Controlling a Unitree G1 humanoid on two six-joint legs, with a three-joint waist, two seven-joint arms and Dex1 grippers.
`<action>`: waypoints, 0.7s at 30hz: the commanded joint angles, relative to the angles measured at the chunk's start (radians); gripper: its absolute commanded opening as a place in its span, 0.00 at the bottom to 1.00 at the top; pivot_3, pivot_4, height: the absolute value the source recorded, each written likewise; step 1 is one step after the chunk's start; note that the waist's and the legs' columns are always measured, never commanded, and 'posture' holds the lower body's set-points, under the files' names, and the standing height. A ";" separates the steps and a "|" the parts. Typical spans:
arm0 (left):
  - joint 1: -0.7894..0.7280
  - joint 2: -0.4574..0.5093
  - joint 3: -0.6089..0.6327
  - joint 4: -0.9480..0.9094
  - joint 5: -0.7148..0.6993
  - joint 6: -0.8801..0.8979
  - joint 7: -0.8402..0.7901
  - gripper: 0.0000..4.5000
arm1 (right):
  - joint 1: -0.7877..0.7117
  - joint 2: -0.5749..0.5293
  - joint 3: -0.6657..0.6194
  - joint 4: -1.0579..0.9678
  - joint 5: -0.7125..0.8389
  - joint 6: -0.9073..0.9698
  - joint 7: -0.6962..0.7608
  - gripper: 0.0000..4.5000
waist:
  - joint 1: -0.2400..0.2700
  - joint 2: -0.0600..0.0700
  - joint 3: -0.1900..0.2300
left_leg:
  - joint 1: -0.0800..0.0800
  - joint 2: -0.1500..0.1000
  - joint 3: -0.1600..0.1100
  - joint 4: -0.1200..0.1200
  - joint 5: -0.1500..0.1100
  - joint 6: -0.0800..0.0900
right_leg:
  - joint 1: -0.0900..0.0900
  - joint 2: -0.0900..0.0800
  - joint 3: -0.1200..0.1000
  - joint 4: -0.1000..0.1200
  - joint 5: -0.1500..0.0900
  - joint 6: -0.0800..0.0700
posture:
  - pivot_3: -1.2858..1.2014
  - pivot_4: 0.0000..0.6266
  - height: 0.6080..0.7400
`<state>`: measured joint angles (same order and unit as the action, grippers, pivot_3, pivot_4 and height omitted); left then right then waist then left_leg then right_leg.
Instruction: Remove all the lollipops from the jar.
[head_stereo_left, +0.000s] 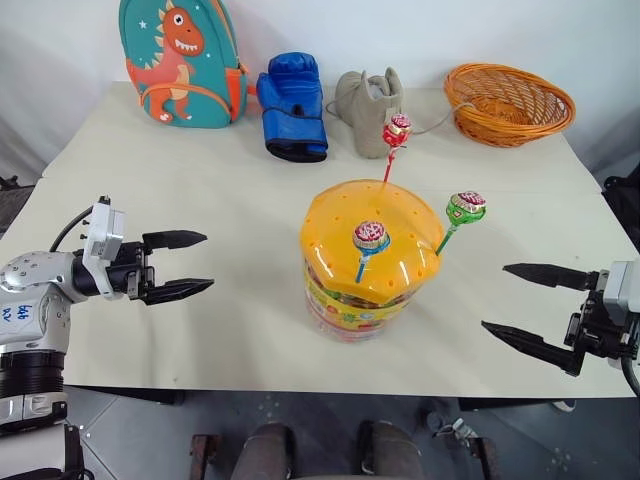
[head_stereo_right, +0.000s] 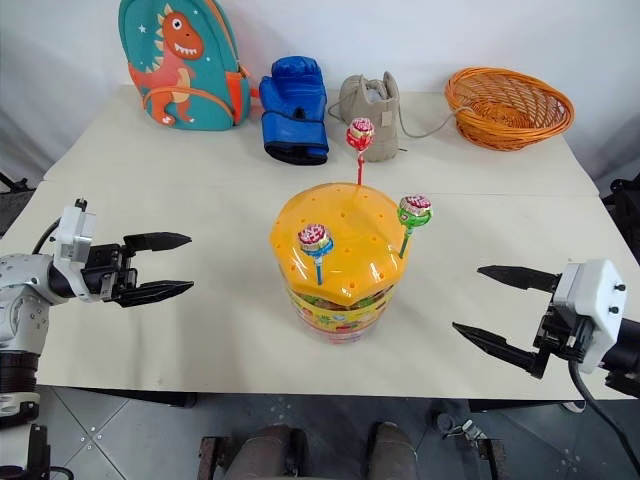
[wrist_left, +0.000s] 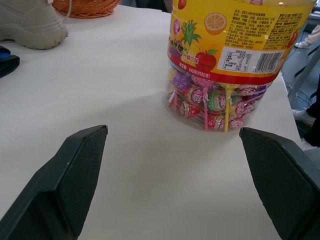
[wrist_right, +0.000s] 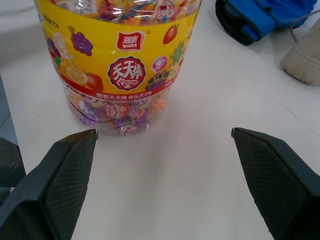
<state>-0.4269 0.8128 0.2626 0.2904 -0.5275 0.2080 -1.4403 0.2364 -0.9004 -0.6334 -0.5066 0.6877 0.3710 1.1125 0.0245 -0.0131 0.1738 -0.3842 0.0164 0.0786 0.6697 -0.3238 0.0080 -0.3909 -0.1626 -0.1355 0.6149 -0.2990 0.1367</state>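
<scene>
The jar (head_stereo_left: 365, 270), a clear tub with an orange-yellow domed lid and a colourful label, stands mid-table. Three lollipops stick up from lid holes: one on a red stick (head_stereo_left: 396, 132) at the far side, one on a blue stick (head_stereo_left: 370, 238) at the front, one green-edged on a green stick (head_stereo_left: 465, 208) at the right. My left gripper (head_stereo_left: 180, 265) hovers open to the jar's left, pointing at it. To the jar's right, my right gripper (head_stereo_left: 530, 305) is open too, aimed at the jar. Both wrist views show the jar (wrist_left: 230, 60) (wrist_right: 120, 65) ahead between empty fingers.
Along the table's far edge stand a teal dinosaur backpack (head_stereo_left: 180, 62), a blue boxing glove (head_stereo_left: 293, 105), a grey shoe (head_stereo_left: 368, 110) and a woven orange basket (head_stereo_left: 508, 102). Bare tabletop (head_stereo_left: 230, 210) lies around the jar.
</scene>
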 joint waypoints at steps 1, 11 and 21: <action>-0.009 0.013 0.021 -0.005 -0.023 -0.004 -0.010 1.00 | -0.013 -0.004 -0.012 -0.006 0.004 -0.009 -0.006 0.99 | 0.000 0.000 0.000 | 0.000 0.000 0.000 0.000 0.000 0.000 | 0.000 0.000 0.000 0.000 0.000 0.000 | 0.52 0.24 1.00; -0.031 0.037 0.042 -0.063 -0.045 0.133 0.103 1.00 | -0.029 -0.013 -0.001 0.011 -0.002 -0.002 -0.004 0.99 | 0.000 0.000 0.000 | 0.000 0.000 0.000 0.002 0.000 0.000 | 0.000 0.000 0.000 0.002 0.000 0.000 | 0.52 0.24 1.00; -0.094 0.081 0.021 -0.320 -0.134 0.192 0.082 1.00 | -0.101 -0.051 0.023 0.056 0.016 0.012 0.032 0.99 | 0.002 0.000 0.000 | -0.001 0.000 -0.001 0.005 0.000 0.001 | 0.000 0.000 0.000 0.003 0.000 0.000 | 0.52 0.24 1.00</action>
<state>-0.4937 0.8675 0.2738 0.0431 -0.6174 0.3925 -1.3382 0.1418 -0.9353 -0.5948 -0.4435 0.6880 0.3815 1.1364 0.0266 -0.0135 0.1740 -0.3858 0.0168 0.0778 0.6756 -0.3244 0.0088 -0.3909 -0.1628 -0.1353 0.6178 -0.2990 0.1366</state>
